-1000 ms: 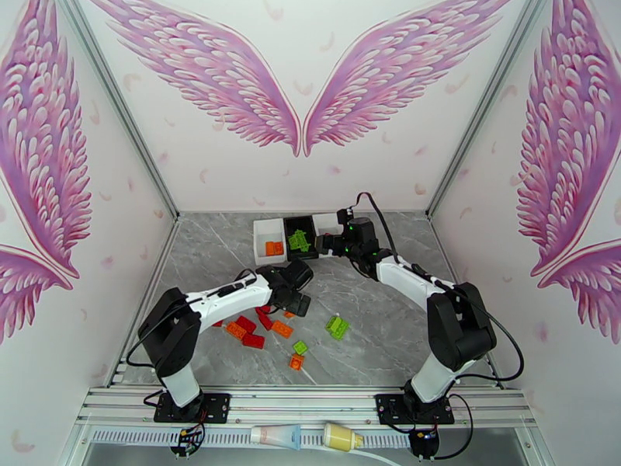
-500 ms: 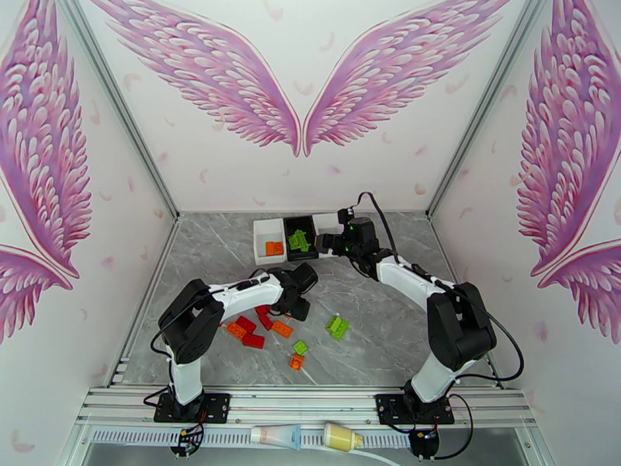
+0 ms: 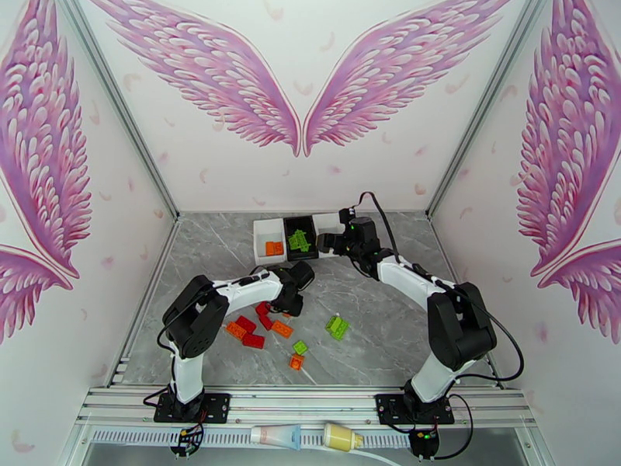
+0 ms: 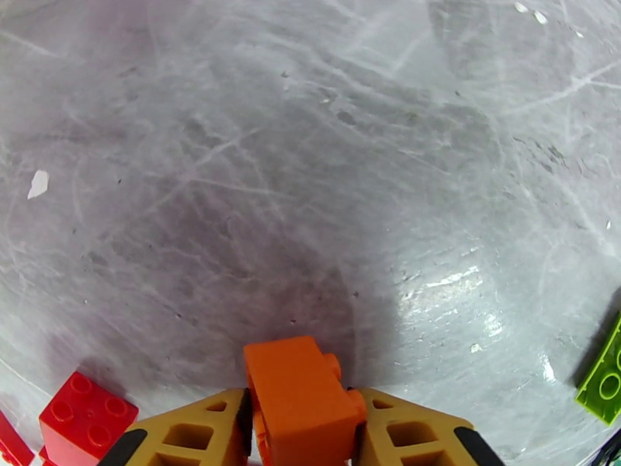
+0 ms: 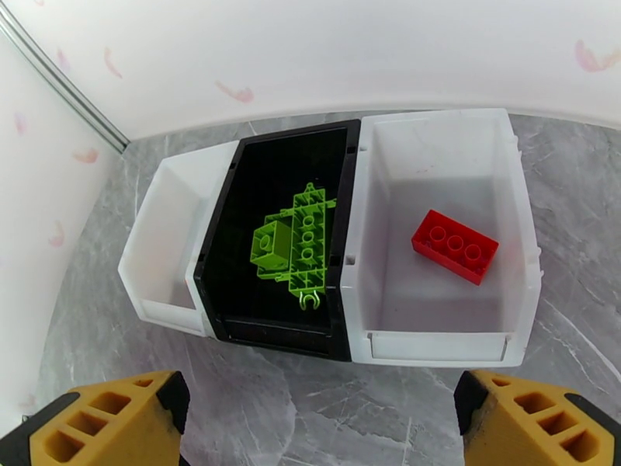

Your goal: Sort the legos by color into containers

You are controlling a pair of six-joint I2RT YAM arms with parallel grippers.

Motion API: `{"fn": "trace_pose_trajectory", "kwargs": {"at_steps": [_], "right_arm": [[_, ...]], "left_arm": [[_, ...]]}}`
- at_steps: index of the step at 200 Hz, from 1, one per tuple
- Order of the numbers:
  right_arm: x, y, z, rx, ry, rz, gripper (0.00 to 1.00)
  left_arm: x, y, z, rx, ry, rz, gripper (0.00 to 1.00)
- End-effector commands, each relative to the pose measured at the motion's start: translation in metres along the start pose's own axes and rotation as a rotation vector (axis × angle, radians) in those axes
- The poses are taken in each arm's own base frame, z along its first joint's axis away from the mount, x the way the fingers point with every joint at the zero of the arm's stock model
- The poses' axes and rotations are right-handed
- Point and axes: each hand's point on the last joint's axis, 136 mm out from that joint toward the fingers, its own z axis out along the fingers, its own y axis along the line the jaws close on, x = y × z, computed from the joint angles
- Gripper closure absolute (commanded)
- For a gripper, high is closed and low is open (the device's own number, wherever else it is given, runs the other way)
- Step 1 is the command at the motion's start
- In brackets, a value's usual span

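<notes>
While L wrist cam shows L hand [image 4: 304, 417] pinching orange lego [image 4: 299, 382], R's shows R hand [image 5: 317, 391] agape.

walls [image 3: 233, 79] are showing pink feathered wings on white | table [image 3: 388, 335] is showing grey marble veining | containers [image 5: 268, 332] are showing white, black, white | legos [image 3: 252, 341] are showing red, orange, green | right gripper [image 5: 318, 398] is showing yellow fingers, black-edged

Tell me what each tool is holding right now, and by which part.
The left tool pinches an orange lego by its opposite side faces. The right tool is open and holds nothing.
</notes>
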Motion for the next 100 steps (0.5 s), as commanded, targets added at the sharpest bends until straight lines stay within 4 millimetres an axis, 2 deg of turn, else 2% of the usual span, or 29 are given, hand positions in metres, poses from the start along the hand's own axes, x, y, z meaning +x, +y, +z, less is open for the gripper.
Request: {"fn": "trace_pose_trajectory", "kwargs": {"at_steps": [1,46,100], "right_arm": [[0.008,-0.005,0.004,-0.001,0.022,0.028,0.04],[0.006,0.000,0.002,-0.023,0.020,0.039,0.05],[0.005,0.006,-0.002,-0.038,0.015,0.026,0.04]], "left_arm": [[-0.009,-0.004,0.001,0.015,-0.010,-0.016,0.63],[-0.018,0.002,-0.011,0.016,-0.065,-0.045,0.73],[-0.046,0.019,-0.055,0.015,-0.218,-0.105,0.82]]}}
